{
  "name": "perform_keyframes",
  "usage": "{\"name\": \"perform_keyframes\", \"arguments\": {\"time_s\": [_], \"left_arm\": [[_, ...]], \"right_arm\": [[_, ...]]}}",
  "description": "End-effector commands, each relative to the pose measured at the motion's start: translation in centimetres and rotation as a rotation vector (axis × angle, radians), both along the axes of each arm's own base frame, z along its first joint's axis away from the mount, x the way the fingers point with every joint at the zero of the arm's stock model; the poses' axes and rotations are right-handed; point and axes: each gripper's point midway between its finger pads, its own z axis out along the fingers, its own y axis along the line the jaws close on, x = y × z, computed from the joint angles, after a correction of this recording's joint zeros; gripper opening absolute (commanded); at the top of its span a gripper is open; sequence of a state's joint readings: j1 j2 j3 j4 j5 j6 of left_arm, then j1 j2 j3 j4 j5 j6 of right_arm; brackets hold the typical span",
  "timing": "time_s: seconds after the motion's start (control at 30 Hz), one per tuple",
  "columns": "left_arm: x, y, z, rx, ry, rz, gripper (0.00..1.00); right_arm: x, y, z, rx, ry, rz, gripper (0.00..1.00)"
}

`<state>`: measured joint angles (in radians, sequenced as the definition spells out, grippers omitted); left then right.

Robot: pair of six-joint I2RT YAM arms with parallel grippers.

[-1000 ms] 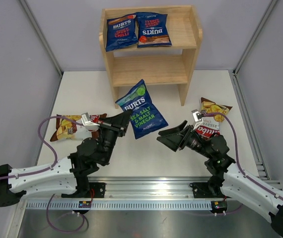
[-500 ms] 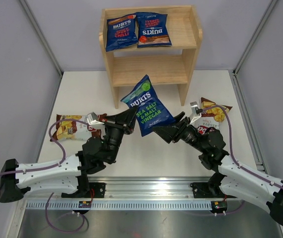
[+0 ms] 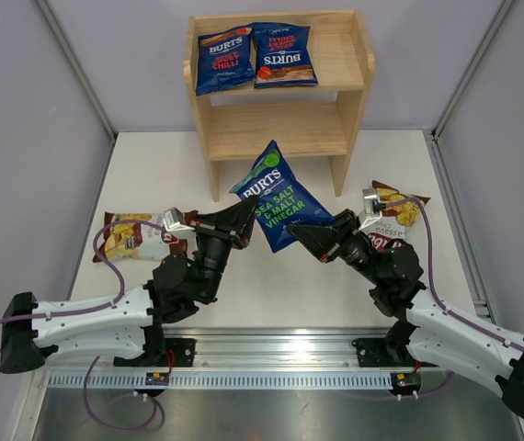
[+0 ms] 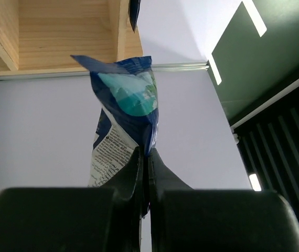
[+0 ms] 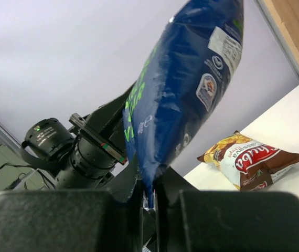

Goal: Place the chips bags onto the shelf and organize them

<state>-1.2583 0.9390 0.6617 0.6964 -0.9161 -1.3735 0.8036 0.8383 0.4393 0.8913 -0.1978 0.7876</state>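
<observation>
Chips bag [image 3: 280, 196], glossy dark blue, green lettering, white BURTS logo

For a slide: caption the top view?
Both arms' jaws pinch a dark blue BURTS chips bag before the light wooden shelf.

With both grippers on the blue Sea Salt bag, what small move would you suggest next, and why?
Probably open the left gripper: the glossy dark blue green-lettered BURTS bag is pinched aloft by both it and the right gripper, and the light wooden shelf has bare top-tier space on the right arm's side.
</observation>
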Motion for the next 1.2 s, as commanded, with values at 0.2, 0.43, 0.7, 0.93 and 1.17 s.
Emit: {"name": "perform_keyframes", "arguments": {"time_s": [0.2,0.43,0.7,0.93,1.17], "left_arm": [[-1.4,2.5,4.4,0.273,-0.261,0.107,0.55],[-2.2,3.0,3.0,0.446,-0.312,0.079,0.93],[-4.8,0.7,3.1,0.48,-0.444,-0.09,0.98],[-6.1,0.5,4.1,0.419,-0.533,-0.118,0.79],[-6.1,3.1,4.0,0.437,-0.574,-0.025,0.5]], "right_arm": [[-2.7,-1.8,3.6,-0.032,-0.137,-0.01,0.0],[-4.3,-2.6,4.2,-0.144,-0.215,-0.004,0.0],[-6.3,-2.8,6.3,-0.135,-0.294,0.062,0.0],[-8.3,-2.5,7.5,-0.098,-0.331,0.164,0.0],[-9.2,-2.9,6.8,-0.114,-0.315,0.196,0.0]]}}
